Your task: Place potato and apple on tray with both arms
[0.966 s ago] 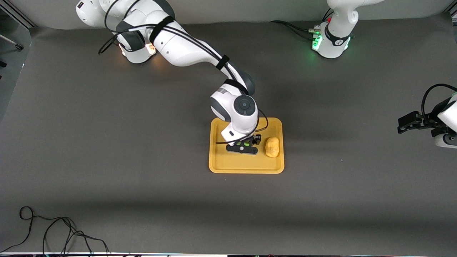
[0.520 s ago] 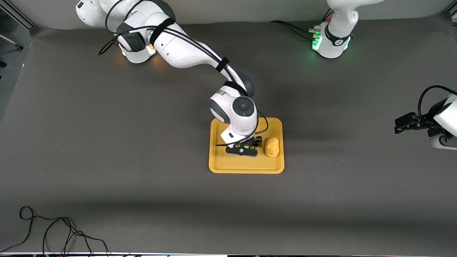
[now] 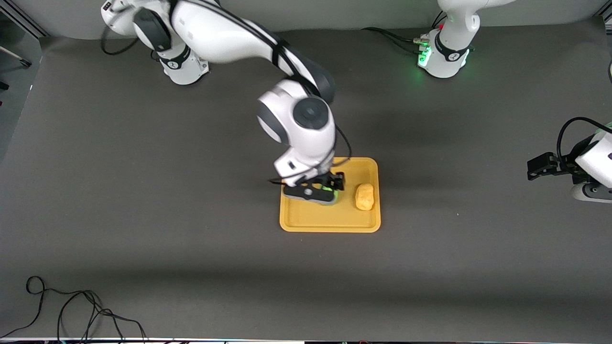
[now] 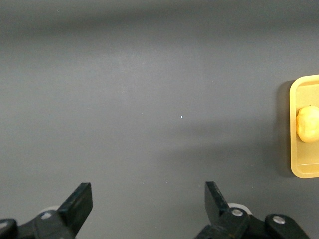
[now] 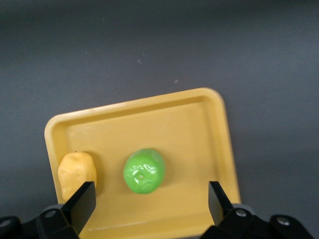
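The yellow-orange tray point(image 3: 330, 227) lies mid-table. The potato point(image 3: 365, 196) rests on it toward the left arm's end. The green apple point(image 3: 331, 191) sits on the tray beside the potato, mostly hidden under my right hand in the front view. My right gripper point(image 3: 325, 185) hovers above the apple, open and empty. In the right wrist view the apple point(image 5: 144, 170) and potato point(image 5: 76, 173) lie on the tray point(image 5: 199, 114) below the open gripper point(image 5: 152, 199). My left gripper point(image 3: 531, 170) waits open over bare table at the left arm's end, also seen in the left wrist view point(image 4: 149, 199).
The left wrist view shows the tray's edge point(image 4: 294, 99) and the potato point(image 4: 308, 124) some way off. A black cable point(image 3: 71, 310) lies on the mat near the front camera at the right arm's end. Dark mat surrounds the tray.
My right arm has risen from the tray, with the apple left lying on it. My left gripper has hardly moved.
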Controlling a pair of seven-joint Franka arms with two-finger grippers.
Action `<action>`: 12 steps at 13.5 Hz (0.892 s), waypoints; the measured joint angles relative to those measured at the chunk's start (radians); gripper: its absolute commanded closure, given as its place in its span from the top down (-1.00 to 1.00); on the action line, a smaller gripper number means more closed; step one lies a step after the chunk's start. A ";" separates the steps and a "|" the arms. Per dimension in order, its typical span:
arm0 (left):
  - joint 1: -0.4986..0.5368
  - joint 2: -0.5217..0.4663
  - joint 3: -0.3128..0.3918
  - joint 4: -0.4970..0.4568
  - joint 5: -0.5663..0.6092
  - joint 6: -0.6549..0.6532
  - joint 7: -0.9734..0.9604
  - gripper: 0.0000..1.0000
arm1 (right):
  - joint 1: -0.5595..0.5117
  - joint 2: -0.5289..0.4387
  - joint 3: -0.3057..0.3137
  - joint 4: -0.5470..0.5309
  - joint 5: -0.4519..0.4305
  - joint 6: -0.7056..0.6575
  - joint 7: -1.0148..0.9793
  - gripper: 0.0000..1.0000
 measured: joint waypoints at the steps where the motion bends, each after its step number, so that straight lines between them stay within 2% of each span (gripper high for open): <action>1: 0.001 0.001 0.000 0.000 0.000 0.000 0.000 1.00 | -0.024 -0.059 -0.001 0.000 0.000 -0.067 -0.046 1.00; 4: 0.001 0.002 0.001 0.001 -0.003 0.000 -0.001 1.00 | -0.117 -0.240 -0.002 -0.063 0.000 -0.245 -0.228 1.00; 9: -0.001 0.009 0.000 0.018 -0.003 -0.030 -0.001 1.00 | -0.321 -0.604 -0.005 -0.435 0.000 -0.275 -0.545 1.00; 12: 0.000 0.026 0.000 0.056 -0.003 -0.043 -0.001 1.00 | -0.493 -0.746 0.001 -0.595 0.012 -0.272 -0.698 1.00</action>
